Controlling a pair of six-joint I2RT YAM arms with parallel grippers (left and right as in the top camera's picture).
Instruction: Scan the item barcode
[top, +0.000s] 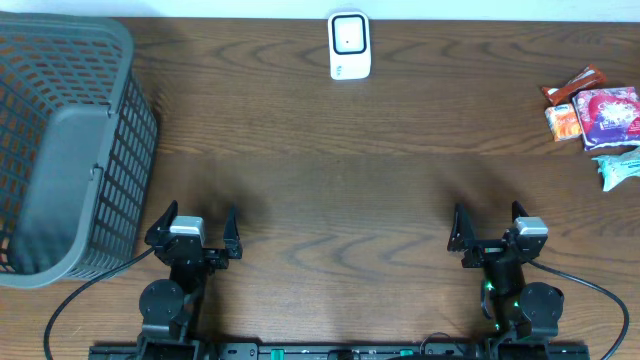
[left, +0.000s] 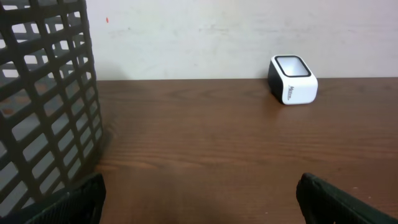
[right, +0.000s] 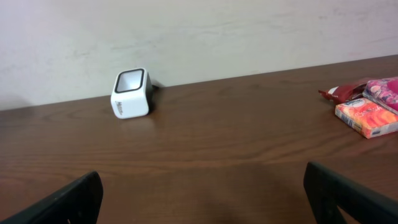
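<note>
A white barcode scanner (top: 349, 45) with a dark window stands at the table's far edge, centre; it also shows as the scanner (left: 292, 79) in the left wrist view and the scanner (right: 130, 93) in the right wrist view. Several snack packets (top: 596, 113) lie at the far right, among them an orange packet (right: 367, 117). My left gripper (top: 193, 224) is open near the front left, nothing between its fingers (left: 74, 202). My right gripper (top: 488, 222) is open near the front right, also holding nothing, its fingers (right: 339, 193) wide apart.
A grey plastic mesh basket (top: 60, 150) fills the left side of the table, its wall (left: 43, 93) close beside my left gripper. Black cables (top: 70, 300) trail from both arm bases along the front edge.
</note>
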